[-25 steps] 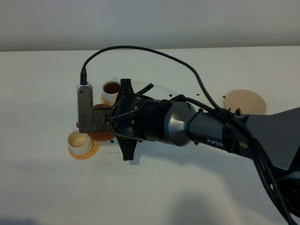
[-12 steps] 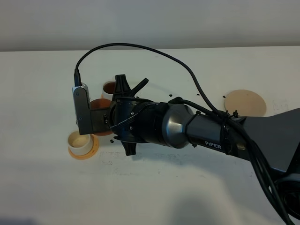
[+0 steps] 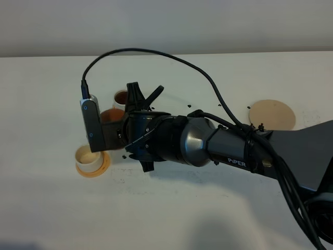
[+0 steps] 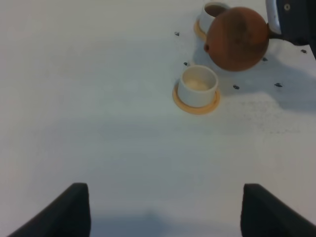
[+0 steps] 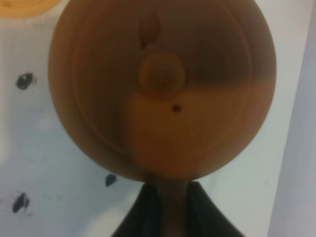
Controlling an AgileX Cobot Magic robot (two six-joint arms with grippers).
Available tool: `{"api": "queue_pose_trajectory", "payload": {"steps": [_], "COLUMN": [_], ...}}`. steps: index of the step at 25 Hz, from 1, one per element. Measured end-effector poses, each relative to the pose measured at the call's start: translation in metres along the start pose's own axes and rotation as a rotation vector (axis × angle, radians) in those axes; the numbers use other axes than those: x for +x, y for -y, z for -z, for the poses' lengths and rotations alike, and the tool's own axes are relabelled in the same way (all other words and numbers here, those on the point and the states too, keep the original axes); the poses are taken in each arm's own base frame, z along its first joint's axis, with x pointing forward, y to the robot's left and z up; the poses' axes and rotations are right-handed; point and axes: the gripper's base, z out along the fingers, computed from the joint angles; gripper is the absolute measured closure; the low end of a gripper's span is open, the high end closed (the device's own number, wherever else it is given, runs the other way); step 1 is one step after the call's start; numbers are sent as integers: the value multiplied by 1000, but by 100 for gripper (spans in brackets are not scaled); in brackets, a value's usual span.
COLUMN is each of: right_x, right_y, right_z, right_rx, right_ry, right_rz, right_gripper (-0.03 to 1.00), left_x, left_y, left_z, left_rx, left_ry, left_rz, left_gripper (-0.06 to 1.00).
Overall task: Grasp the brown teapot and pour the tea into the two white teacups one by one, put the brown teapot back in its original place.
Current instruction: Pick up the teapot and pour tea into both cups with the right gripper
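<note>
Over the desk (image 3: pixel 208 208), the left gripper (image 4: pixel 173 212) is hanging released. Left of middle toward the far edge, the right gripper (image 5: pixel 167 210) is clenching the brown teapot (image 4: pixel 238 38) by its handle between the tea-filled teacup (image 3: pixel 120 97) and the empty teacup (image 3: pixel 89 159).

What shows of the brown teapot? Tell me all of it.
The brown teapot is a round, matte reddish-brown pot that looks like clay, with a knobbed lid, a tiny vent hole and a short spout. The right pincer is shut on its handle and seems to hold it clear of the table, between the tea-filled cup and the empty cup.
</note>
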Motion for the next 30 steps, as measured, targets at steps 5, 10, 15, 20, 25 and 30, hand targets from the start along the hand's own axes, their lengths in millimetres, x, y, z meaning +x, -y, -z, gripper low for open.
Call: {"api": "queue_pose_trajectory", "payload": {"steps": [5,10,15,20,25,30], "right_x": [2,-2,-5,-5,-5,-4], "right_y": [-9,-8,-6,-4,-2,-6], "right_z": [-3,-1,1,1,1,-5], "right_rx": [-21,13,47,69,93,97], "right_ry": [-5,0,8,3,0,-17], "right_rz": [13,54,80,111,147,183], "right_gripper": [84,84,84,84,84,84], "left_x": [0,0,0,0,0,0], "left_y": [0,0,0,0,0,0], "left_z": [0,0,0,0,0,0], "left_rx": [0,0,0,0,0,0], "left_ry": [0,0,0,0,0,0], "left_rz": [0,0,0,0,0,0], "left_gripper": [34,34,34,34,34,34]}}
